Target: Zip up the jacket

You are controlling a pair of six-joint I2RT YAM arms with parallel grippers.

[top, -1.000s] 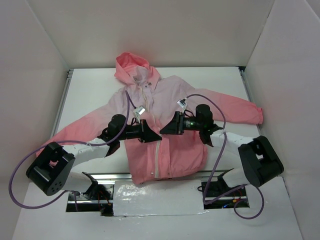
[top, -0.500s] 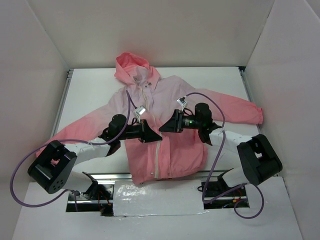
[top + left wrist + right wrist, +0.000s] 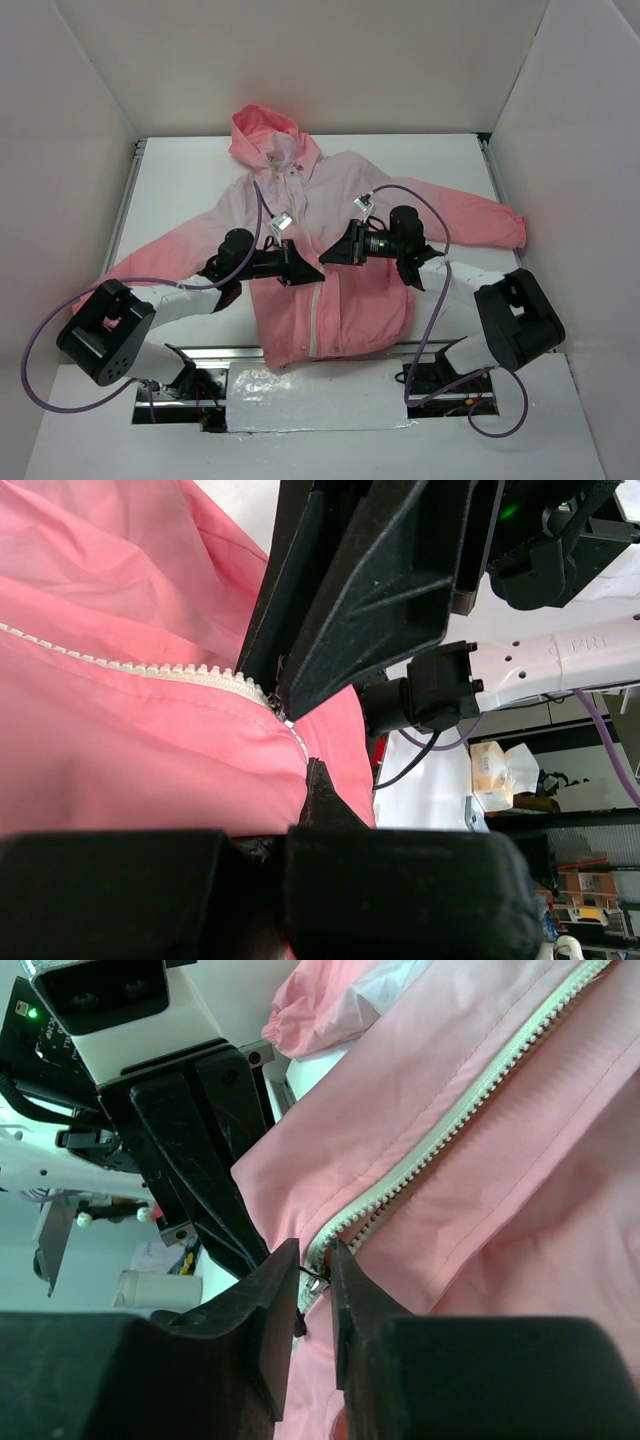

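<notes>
The jacket (image 3: 322,195) lies flat on its back in the middle of the white counter (image 3: 180,190). Its coral hood (image 3: 262,130) points to the far edge and its hem (image 3: 335,345) reaches the near edge. One sleeve (image 3: 150,262) runs out toward the near-left corner, and the other (image 3: 480,220) toward the right edge. The chest is pale lilac, deepening to coral lower down.

The pale zipper (image 3: 316,320) runs down the front. In the right wrist view its two rows of teeth come down apart and meet just at the fingertips. The small dark zipper pull (image 3: 312,1278) sits where they meet.

The right gripper (image 3: 328,258) reaches in from the right side at mid-chest. Its fingers are drawn close, leaving only a slim gap, and the pull lies in that gap. I cannot tell whether they are actually pressing on it.

The left gripper (image 3: 308,270) comes in from the left and meets the right one nearly tip to tip over the zipper line. Its jaws are fully closed, pinching a fold of coral fabric just beside the teeth, on the near side of the pull.

Both arms stretch low across the lower half of the jacket.
</notes>
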